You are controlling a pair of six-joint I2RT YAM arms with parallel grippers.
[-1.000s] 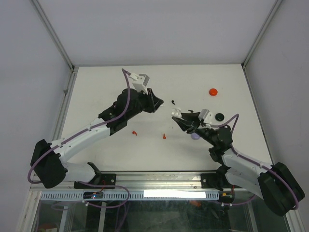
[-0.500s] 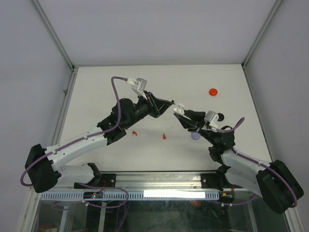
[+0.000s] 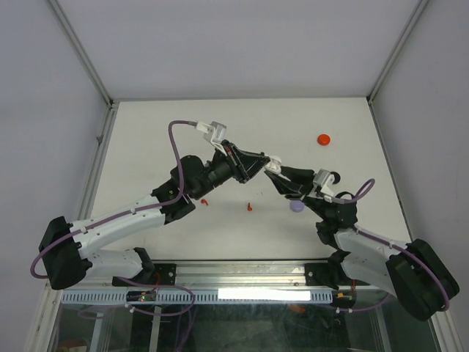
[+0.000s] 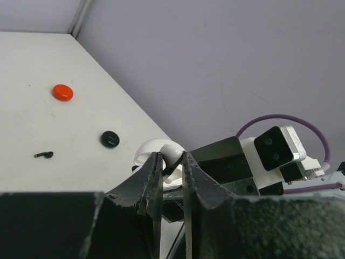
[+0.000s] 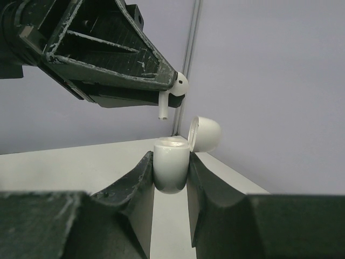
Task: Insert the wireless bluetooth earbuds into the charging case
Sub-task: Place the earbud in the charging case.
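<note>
Left jaws clamp one white earbud point(image 5: 180, 82) — right jaws clamp one white case point(image 5: 171, 164) (lid open).

My top camera looks down from high behind, taking in the whole desk point(image 3: 146, 132). Each wrist camera sits close, sighting along its own jaws at the other's; all views share that meeting spot.

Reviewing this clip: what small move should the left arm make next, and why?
Probably lower the left gripper a little, straight toward the case mouth. It pinches the white earbud with its stem pointing down, just above and apart from the open white case. The right gripper holds that case upright, lid hinged back, so the cavity looks ready to receive it.
</note>
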